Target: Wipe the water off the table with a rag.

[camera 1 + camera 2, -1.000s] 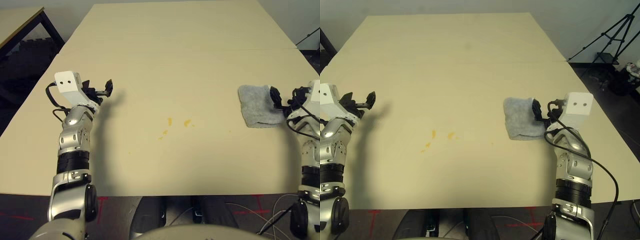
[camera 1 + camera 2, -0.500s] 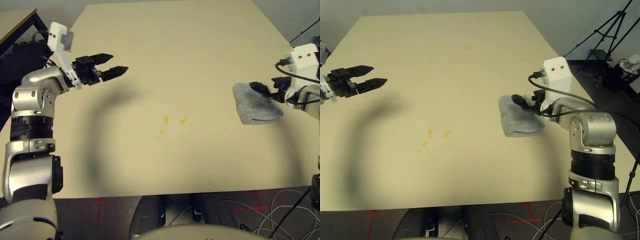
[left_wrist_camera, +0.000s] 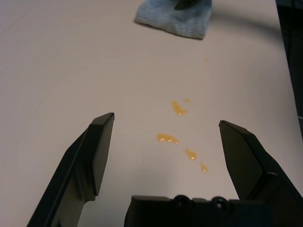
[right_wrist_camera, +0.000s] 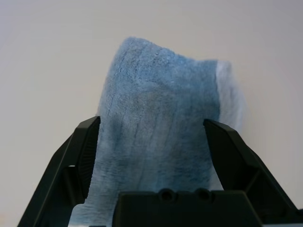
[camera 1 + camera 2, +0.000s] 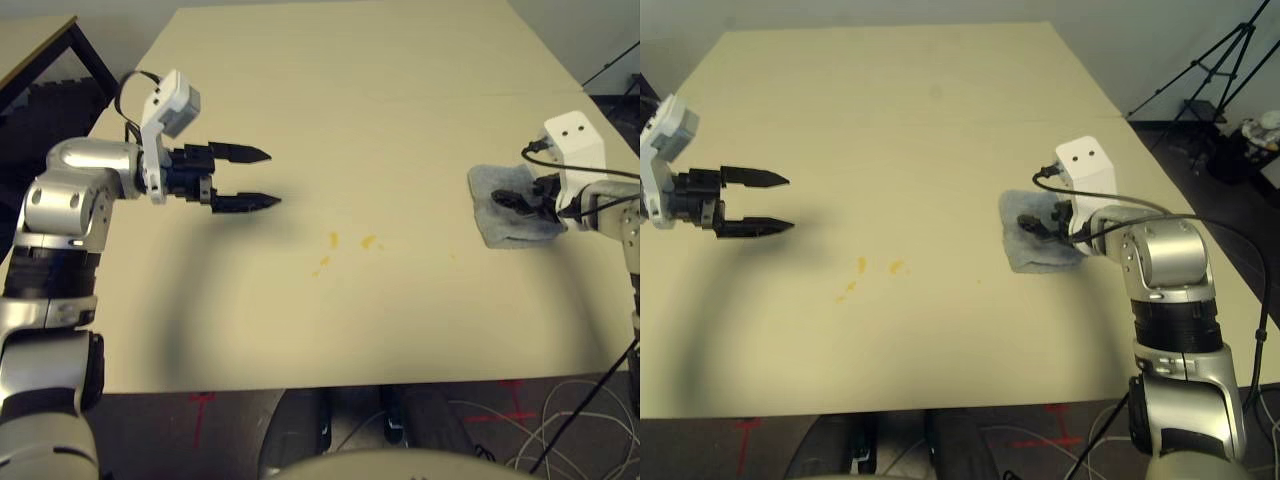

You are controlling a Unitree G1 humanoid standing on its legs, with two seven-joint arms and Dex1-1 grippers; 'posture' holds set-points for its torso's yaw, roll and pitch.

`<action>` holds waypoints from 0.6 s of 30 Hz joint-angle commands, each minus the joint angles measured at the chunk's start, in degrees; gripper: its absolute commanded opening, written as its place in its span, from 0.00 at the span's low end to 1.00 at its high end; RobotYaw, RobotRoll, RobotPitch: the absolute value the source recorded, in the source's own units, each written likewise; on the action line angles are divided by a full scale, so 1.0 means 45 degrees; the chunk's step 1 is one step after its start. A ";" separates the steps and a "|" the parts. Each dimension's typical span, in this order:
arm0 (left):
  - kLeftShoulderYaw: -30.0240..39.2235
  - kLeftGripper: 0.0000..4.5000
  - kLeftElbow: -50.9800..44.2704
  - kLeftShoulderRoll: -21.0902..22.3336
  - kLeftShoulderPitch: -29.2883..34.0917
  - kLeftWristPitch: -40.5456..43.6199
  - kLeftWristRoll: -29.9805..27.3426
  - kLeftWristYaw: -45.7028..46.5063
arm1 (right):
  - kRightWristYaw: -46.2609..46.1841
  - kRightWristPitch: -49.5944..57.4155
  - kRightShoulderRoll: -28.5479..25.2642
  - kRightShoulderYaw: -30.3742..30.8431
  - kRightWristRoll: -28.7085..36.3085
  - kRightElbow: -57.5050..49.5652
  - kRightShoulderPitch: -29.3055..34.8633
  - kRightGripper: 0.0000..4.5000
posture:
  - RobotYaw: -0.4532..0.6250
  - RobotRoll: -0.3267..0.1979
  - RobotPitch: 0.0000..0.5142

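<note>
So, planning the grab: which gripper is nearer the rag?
Right. The right gripper is over the rag, fingers open astride it; the left gripper hovers far across the table.

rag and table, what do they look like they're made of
The rag looks like soft microfibre or terry: fuzzy ribbed pile, paler edge, matte. The table looks like smooth beige laminate or painted board: even colour, no grain, a thin seam across it. Either material is a guess from looks.
</note>
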 commanded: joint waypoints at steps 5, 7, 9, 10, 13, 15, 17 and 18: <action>-0.0151 1.00 -0.0459 -0.0267 0.0149 0.0329 -0.0260 0.0005 | 0.0029 0.1722 -0.0929 -0.3871 0.0784 0.2088 0.0144 1.00 | 0.36 0.62 0.29; -0.0219 1.00 -0.0522 -0.0298 0.0117 0.0374 -0.0266 -0.0086 | 0.0251 0.2179 -0.1244 -0.4073 0.0951 0.2200 0.0215 1.00 | 0.35 0.62 0.30; -0.0270 1.00 -0.0553 -0.0320 0.0025 0.0450 -0.0329 -0.0223 | 0.0447 0.3138 -0.1516 -0.4516 0.1209 0.2333 0.0172 1.00 | 0.35 0.62 0.31; -0.0277 1.00 -0.0560 -0.0316 -0.0040 0.0570 -0.0396 -0.0267 | 0.0515 0.3554 -0.1613 -0.4728 0.1296 0.2446 0.0132 1.00 | 0.35 0.62 0.31; -0.0344 1.00 -0.0551 -0.0213 -0.0097 0.0673 -0.0418 -0.0483 | 0.0763 0.4377 -0.1754 -0.5190 0.1472 0.2957 0.0027 1.00 | 0.34 0.62 0.32; -0.0417 1.00 -0.0593 -0.0099 -0.0069 0.0665 -0.0383 -0.0683 | 0.0979 0.4646 -0.1817 -0.5312 0.1799 0.3380 0.0012 1.00 | 0.34 0.62 0.32; -0.0424 1.00 -0.0630 -0.0056 -0.0065 0.0684 -0.0377 -0.0763 | 0.1064 0.4670 -0.1793 -0.5294 0.2008 0.3640 -0.0015 1.00 | 0.34 0.62 0.32; -0.0433 1.00 -0.0680 -0.0035 -0.0052 0.0711 -0.0379 -0.0783 | 0.1076 0.4670 -0.1705 -0.5264 0.2044 0.3742 -0.0055 1.00 | 0.35 0.62 0.31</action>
